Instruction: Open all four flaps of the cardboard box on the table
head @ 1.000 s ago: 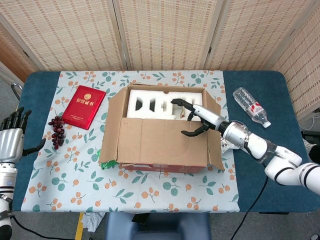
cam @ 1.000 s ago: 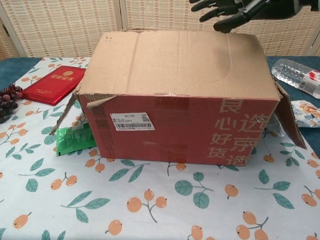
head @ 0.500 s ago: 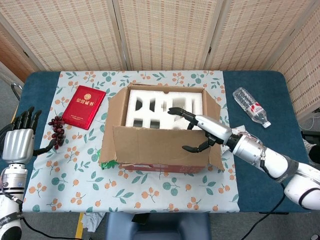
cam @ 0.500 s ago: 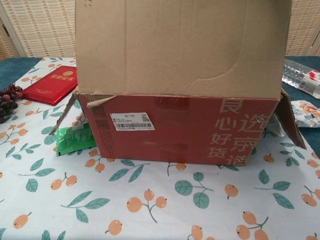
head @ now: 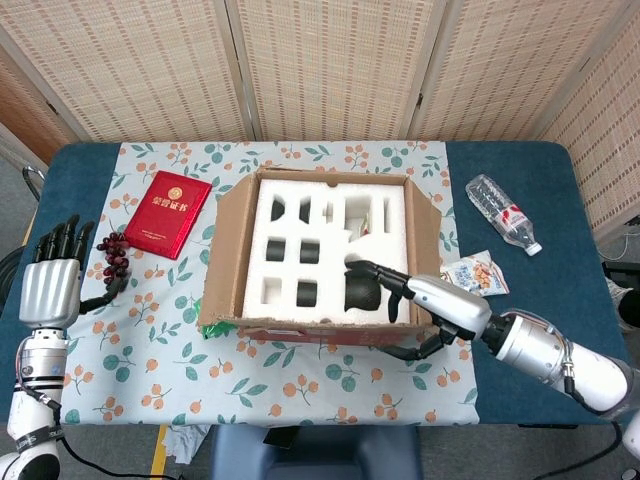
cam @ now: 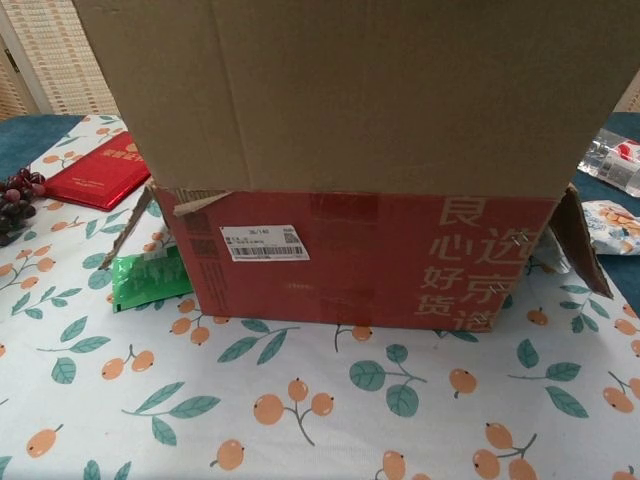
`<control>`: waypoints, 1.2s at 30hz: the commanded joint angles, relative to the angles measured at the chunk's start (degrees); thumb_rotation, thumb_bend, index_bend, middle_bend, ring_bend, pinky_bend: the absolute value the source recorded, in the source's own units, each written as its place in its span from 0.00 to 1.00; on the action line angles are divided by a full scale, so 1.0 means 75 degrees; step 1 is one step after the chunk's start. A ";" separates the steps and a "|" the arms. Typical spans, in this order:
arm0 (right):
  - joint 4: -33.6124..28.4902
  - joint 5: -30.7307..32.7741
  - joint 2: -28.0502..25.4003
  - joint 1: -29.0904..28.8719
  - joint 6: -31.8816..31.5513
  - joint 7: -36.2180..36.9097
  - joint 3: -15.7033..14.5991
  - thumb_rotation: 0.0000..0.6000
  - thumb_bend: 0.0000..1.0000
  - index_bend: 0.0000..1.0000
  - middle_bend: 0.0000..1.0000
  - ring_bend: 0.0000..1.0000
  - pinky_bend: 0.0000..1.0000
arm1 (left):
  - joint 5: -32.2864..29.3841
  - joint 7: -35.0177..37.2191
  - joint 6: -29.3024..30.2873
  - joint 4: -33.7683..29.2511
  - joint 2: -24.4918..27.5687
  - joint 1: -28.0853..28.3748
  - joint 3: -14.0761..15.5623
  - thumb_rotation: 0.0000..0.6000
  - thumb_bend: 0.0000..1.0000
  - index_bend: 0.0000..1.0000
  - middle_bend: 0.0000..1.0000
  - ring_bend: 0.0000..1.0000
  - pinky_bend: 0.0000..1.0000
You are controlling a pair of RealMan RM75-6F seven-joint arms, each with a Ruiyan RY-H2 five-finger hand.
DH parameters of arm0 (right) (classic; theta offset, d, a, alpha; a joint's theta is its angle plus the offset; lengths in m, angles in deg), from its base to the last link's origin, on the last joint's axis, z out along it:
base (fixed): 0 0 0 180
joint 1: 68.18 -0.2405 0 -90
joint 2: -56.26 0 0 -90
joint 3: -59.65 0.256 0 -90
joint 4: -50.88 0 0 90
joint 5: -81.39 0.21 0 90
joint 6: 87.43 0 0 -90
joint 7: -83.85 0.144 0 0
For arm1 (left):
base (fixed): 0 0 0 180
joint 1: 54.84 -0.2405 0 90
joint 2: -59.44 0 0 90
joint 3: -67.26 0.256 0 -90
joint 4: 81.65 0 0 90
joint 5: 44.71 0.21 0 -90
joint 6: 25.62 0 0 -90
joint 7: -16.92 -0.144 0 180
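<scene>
When looked at from the head: front flap (head: 300,322) lifted off the white foam (head: 290,250), now up on edge at the cardboard box's (head: 225,250) near side. Right hand (head: 405,310) pinching it by the box's near right corner. Left hand (head: 50,285) spread, empty, far left of the box.

From the chest: flap (cam: 350,90) up tall over the box's red front (cam: 380,260), no hands showing. Probably only tipping outward left.

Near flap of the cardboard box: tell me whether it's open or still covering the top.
Open. The near flap stands upright in the chest view, and the head view shows white foam uncovered.
</scene>
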 commanded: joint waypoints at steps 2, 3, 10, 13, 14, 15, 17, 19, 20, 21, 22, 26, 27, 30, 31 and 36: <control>-0.0243 -0.0808 -0.0248 0.0348 -0.0328 0.0245 -0.0502 1.00 0.39 0.00 0.00 0.00 0.45 | 0.0027 -0.0136 0.0053 -0.0078 -0.0070 0.0026 0.0033 0.69 0.33 0.00 0.01 0.03 0.14; -0.0262 -0.0923 -0.0288 0.0406 -0.0394 0.0232 -0.0570 1.00 0.39 0.00 0.00 0.00 0.45 | 0.0032 -0.0179 0.0070 -0.0103 -0.0084 0.0030 0.0041 0.69 0.33 0.00 0.01 0.03 0.14; -0.0326 -0.1508 -0.0510 0.0775 -0.0641 -0.0027 -0.0988 1.00 0.39 0.00 0.00 0.00 0.45 | 0.0138 -0.0505 0.0300 -0.0368 -0.0178 0.0002 0.0125 0.70 0.33 0.00 0.01 0.03 0.14; -0.0204 -0.1429 -0.0464 0.0999 -0.0622 -0.0817 -0.0990 1.00 0.39 0.00 0.00 0.00 0.44 | 0.0192 -0.0539 0.0375 -0.0478 -0.0196 -0.0041 0.0172 0.69 0.33 0.00 0.01 0.03 0.14; -0.0178 -0.1252 -0.0379 0.1143 -0.0590 -0.1366 -0.0941 1.00 0.39 0.00 0.00 0.00 0.44 | 0.0224 -0.0547 0.0400 -0.0513 -0.0193 -0.0059 0.0192 0.69 0.33 0.00 0.01 0.03 0.14; -0.0134 -0.1087 -0.0294 0.1259 -0.0553 -0.1832 -0.0894 1.00 0.39 0.00 0.00 0.00 0.42 | 0.0243 -0.0546 0.0410 -0.0533 -0.0188 -0.0070 0.0204 0.69 0.33 0.00 0.01 0.03 0.14; 0.0023 -0.0600 -0.0008 0.1565 -0.0483 -0.2995 -0.0763 1.00 0.39 0.00 0.00 0.00 0.37 | 0.0307 -0.0511 0.0426 -0.0583 -0.0160 -0.0109 0.0248 0.69 0.33 0.00 0.01 0.03 0.14; 0.0181 -0.0190 0.0302 0.1825 -0.0507 -0.3922 -0.0646 1.00 0.38 0.00 0.00 0.00 0.31 | 0.0363 -0.0472 0.0439 -0.0596 -0.0129 -0.0147 0.0286 0.69 0.33 0.00 0.01 0.03 0.14; 0.0303 0.0038 0.0496 0.1978 -0.0514 -0.4500 -0.0586 1.00 0.39 0.00 0.00 0.00 0.29 | 0.0383 -0.0429 0.0441 -0.0608 -0.0103 -0.0177 0.0307 0.69 0.33 0.00 0.01 0.03 0.14; 0.0397 0.0205 0.0638 0.2092 -0.0529 -0.4937 -0.0541 1.00 0.39 0.00 0.00 0.00 0.27 | 0.0389 -0.0389 0.0444 -0.0616 -0.0076 -0.0204 0.0320 0.69 0.33 0.00 0.01 0.03 0.14; 0.0531 0.0403 0.0821 0.2241 -0.0558 -0.5560 -0.0483 1.00 0.39 0.00 0.00 0.00 0.24 | 0.0398 -0.0325 0.0451 -0.0617 -0.0039 -0.0244 0.0335 0.69 0.33 0.00 0.01 0.03 0.14; 0.0853 0.0929 0.1374 0.2775 -0.0758 -0.7701 -0.0365 1.00 0.39 0.00 0.00 0.00 0.15 | 0.0454 -0.0068 0.0444 -0.0566 0.0091 -0.0389 0.0418 0.69 0.33 0.00 0.01 0.03 0.14; 0.0925 0.1022 0.1527 0.2928 -0.0889 -0.8177 -0.0344 1.00 0.39 0.00 0.00 0.00 0.12 | 0.0489 -0.0010 0.0435 -0.0554 0.0119 -0.0424 0.0453 0.69 0.33 0.00 0.01 0.03 0.14; 0.1173 0.1355 0.2051 0.3464 -0.1410 -0.9662 -0.0273 1.00 0.39 0.00 0.00 0.00 0.06 | 0.0648 0.0184 0.0439 -0.0529 0.0198 -0.0547 0.0575 0.70 0.33 0.00 0.01 0.02 0.14; 0.1291 0.1475 0.2289 0.3677 -0.1662 -1.0152 -0.0240 1.00 0.39 0.00 0.00 0.00 0.03 | 0.0711 0.0253 0.0449 -0.0526 0.0227 -0.0598 0.0621 0.70 0.33 0.00 0.01 0.02 0.14; 0.1820 0.1853 0.3116 0.4388 -0.2550 -1.1393 -0.0143 1.00 0.39 0.00 0.00 0.00 0.00 | 0.0952 0.0484 0.0472 -0.0520 0.0343 -0.0793 0.0812 0.69 0.33 0.00 0.01 0.02 0.14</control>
